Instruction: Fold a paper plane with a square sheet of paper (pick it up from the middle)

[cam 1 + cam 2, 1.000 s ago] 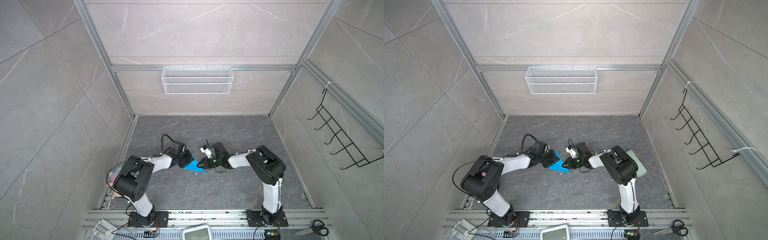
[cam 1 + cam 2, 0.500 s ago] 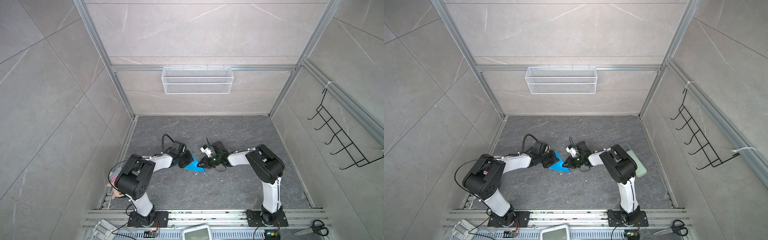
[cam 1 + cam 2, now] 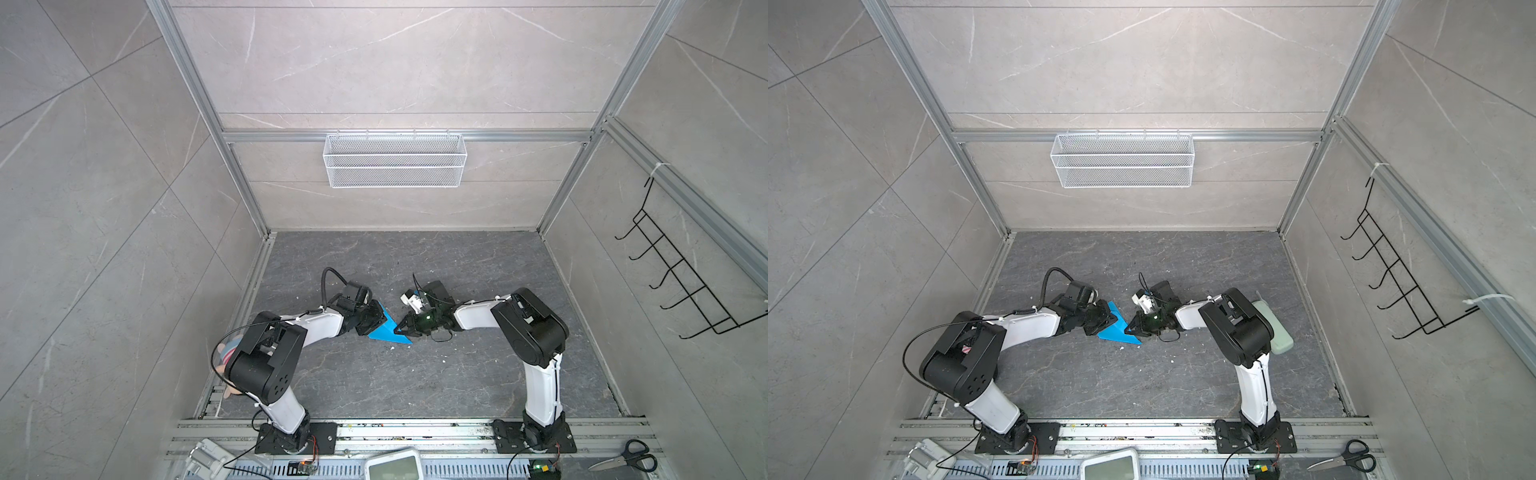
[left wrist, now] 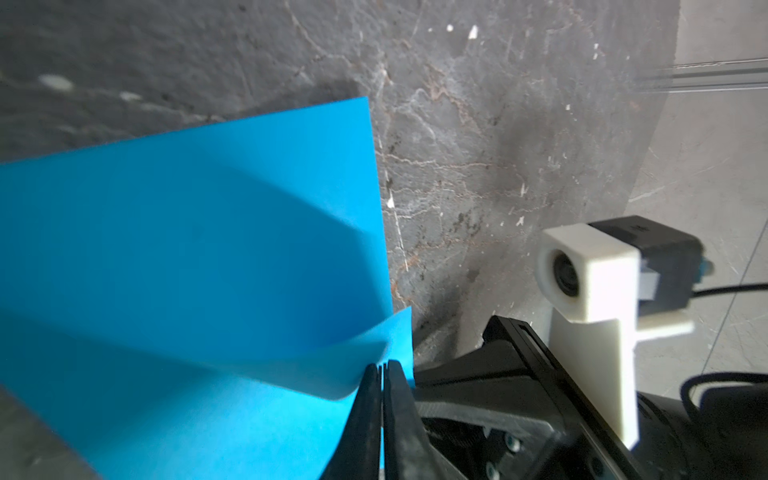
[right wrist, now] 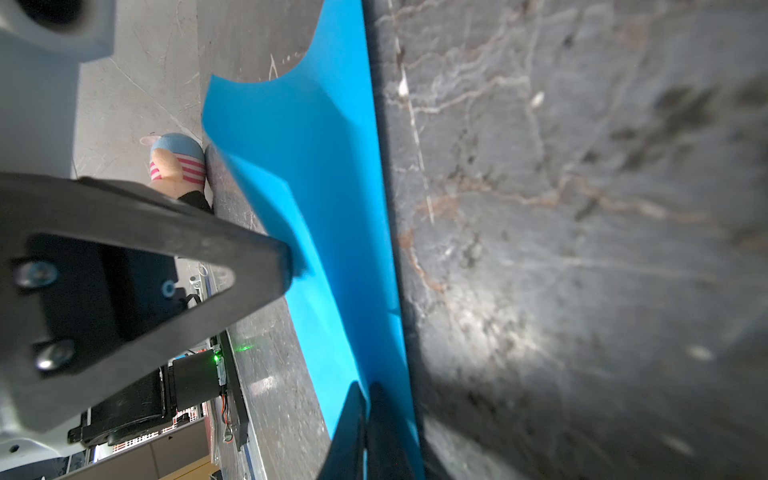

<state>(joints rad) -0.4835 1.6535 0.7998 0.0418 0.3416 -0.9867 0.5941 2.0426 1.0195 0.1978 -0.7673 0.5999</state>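
The square sheet of paper (image 3: pixel 386 331) (image 3: pixel 1116 331) is bright blue and lies part-folded on the dark floor, one flap curling up. It looks like a pointed triangle in both top views. My left gripper (image 3: pixel 377 321) (image 3: pixel 1108 319) (image 4: pixel 381 368) is shut on the raised flap's corner (image 4: pixel 187 249). My right gripper (image 3: pixel 400 330) (image 3: pixel 1130 328) (image 5: pixel 365 388) faces it from the other side and is shut on the paper's edge (image 5: pixel 316 166). The two grippers nearly meet over the sheet. A paper plane is not in view.
A white wire basket (image 3: pixel 395 160) hangs on the back wall and a black hook rack (image 3: pixel 685 286) on the right wall. A striped soft toy (image 5: pixel 178 164) lies by the left rail. A pale green block (image 3: pixel 1273 328) sits behind the right arm, and scissors (image 3: pixel 627 457) lie at the front right.
The right arm has hardly moved. The left arm and the sheet have hardly moved.
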